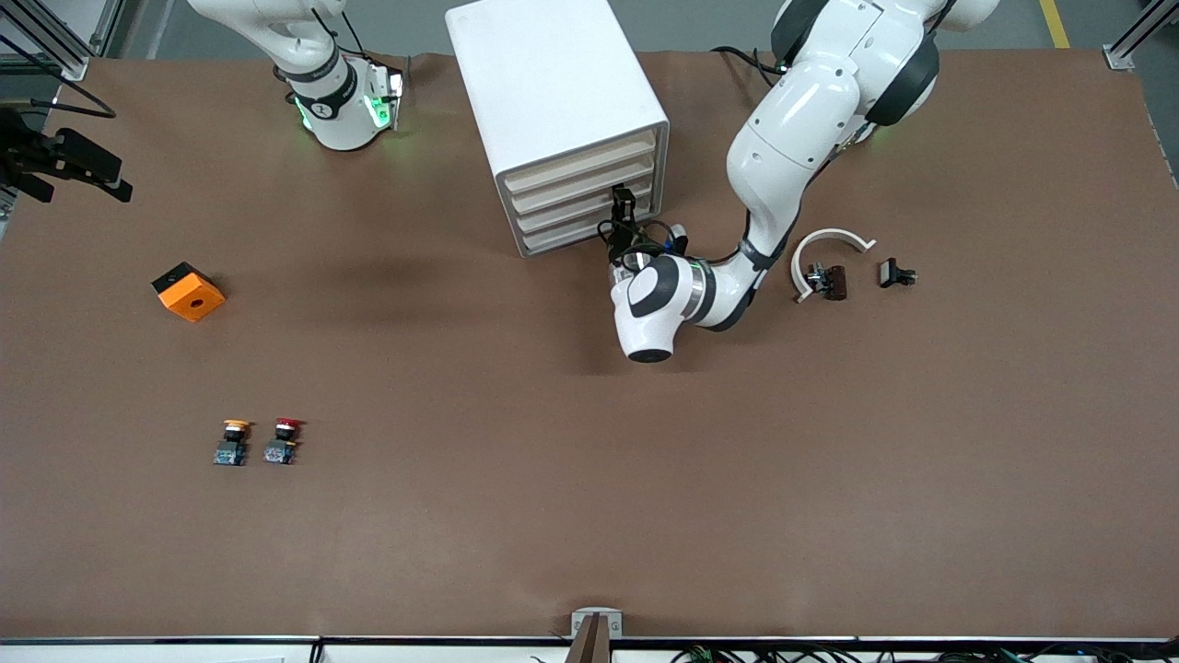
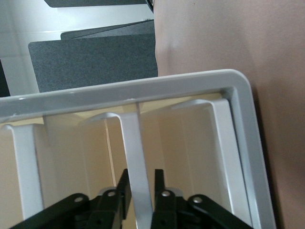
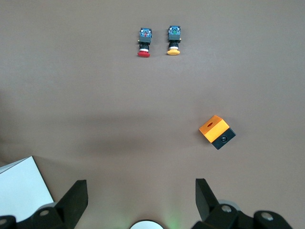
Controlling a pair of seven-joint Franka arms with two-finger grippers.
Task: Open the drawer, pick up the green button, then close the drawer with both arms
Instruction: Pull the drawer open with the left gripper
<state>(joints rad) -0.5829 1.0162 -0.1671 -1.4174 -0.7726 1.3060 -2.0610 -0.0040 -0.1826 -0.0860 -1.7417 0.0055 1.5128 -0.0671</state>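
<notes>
Closing around one of the white curved drawer handles (image 2: 136, 157), the left gripper (image 2: 141, 188) is sitting at the front of the white plastic drawer cabinet (image 1: 557, 110) in the upper middle of the front view, its black fingers (image 2: 123, 188) standing one on each side of the handle bar and pinching it or very nearly so. All four cream drawer fronts (image 1: 582, 198) are looking flush and shut, so the pull is judged not yet made. Outward from the jaws, the left arm (image 1: 792, 138) is bending down from the upper right of the frame. The right gripper (image 3: 141, 198) is waiting with its fingers spread wide and holding nothing, hanging over bare brown table (image 1: 589, 479) near the upper left of the front view. The green-capped button is showing in no view; presumably it is lying inside a drawer. Lower left in the front view, the yellow-capped push button (image 1: 233, 441) and the red-capped push button (image 1: 283, 439) are lying side by side, with an orange and black block (image 1: 188, 291) above them. Judging by these siblings, the green one is likely being light, rigid, small and apt to roll or tip; gripping across its squarish black body, below the smooth round cap, is seeming safest.
</notes>
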